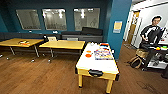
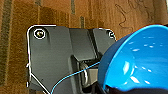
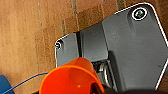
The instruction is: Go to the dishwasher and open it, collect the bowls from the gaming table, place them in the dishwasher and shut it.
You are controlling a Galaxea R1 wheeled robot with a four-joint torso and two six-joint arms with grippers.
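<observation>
From my remote seat, wood floor (image 1: 37,75) lay open around the bench (image 1: 87,63), orange bowls (image 1: 88,55) near its left edge. A blue bowl (image 2: 140,62) hid my left tool, an orange bowl (image 3: 71,78) my right; I couldn't tell either grip.

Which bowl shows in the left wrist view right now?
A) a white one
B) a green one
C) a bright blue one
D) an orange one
C: a bright blue bowl sits close in front of the left wrist camera, over the wooden floor; the orange bowl is in the right wrist view.
</observation>
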